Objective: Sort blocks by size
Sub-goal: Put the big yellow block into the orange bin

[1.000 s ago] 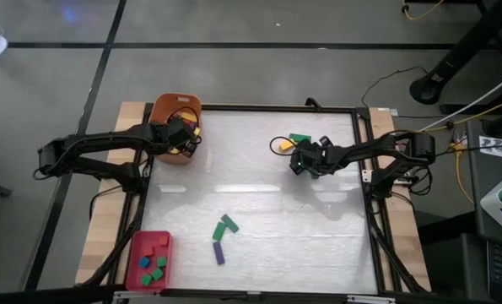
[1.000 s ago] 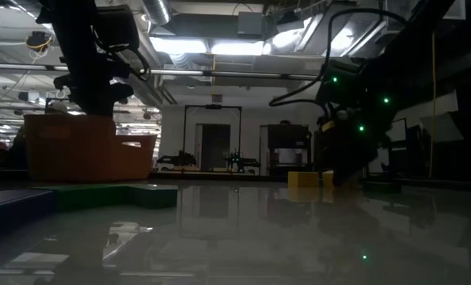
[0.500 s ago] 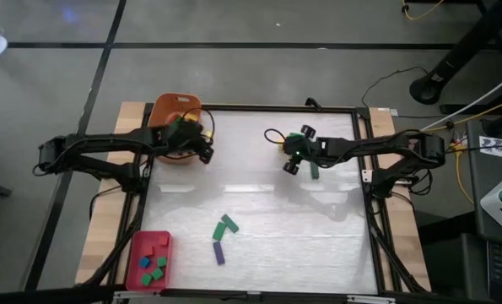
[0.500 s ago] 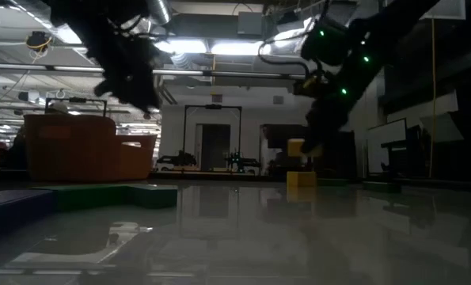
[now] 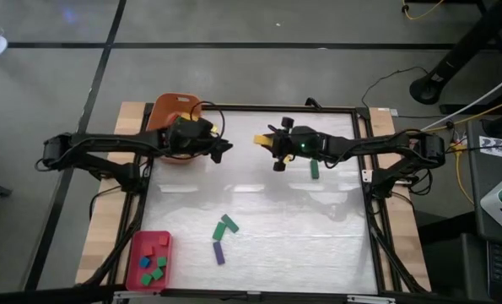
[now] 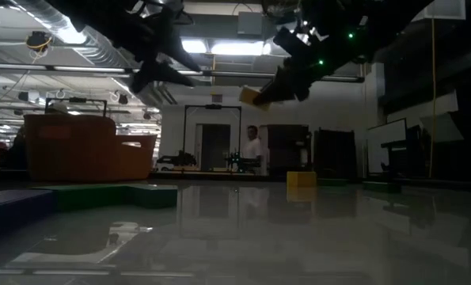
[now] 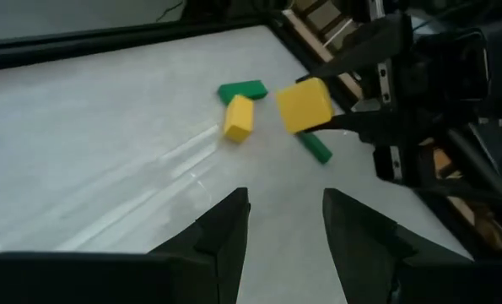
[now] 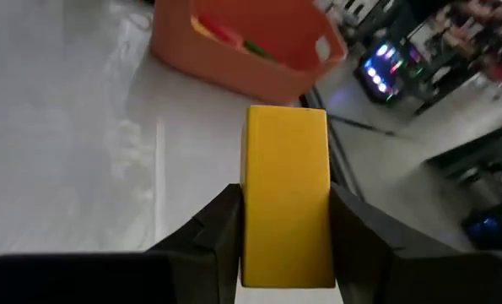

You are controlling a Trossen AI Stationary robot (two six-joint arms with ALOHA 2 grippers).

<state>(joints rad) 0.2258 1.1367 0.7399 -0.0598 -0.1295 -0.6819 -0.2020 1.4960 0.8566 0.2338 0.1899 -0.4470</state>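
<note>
Two grippers face each other over the far middle of the counter, apparently for a handover. Right gripper is clamped on a yellow bar, carried well above the counter; in the low view the yellow bar hangs high, tilted, long axis running out from the fingers toward the left arm. Right wrist view: yellow bar is pinched between both fingers, its free end aimed at the orange tub. Left gripper hovers just beside the tub, fingers apart and empty, the raised yellow bar straight ahead of them and near. The coming move turns on that gap: bar lies dead ahead of the left fingers, free end toward them, so the left arm is the nearer receiver; judgement only. Nothing stands between the two grippers. On the counter below: a second yellow block touching a green block, and a green bar under the right arm. Well apart, near-middle: two green bars and a purple bar. Red tray at the near left corner holds small blue, green and red cubes. Tub contents only partly visible.
</note>
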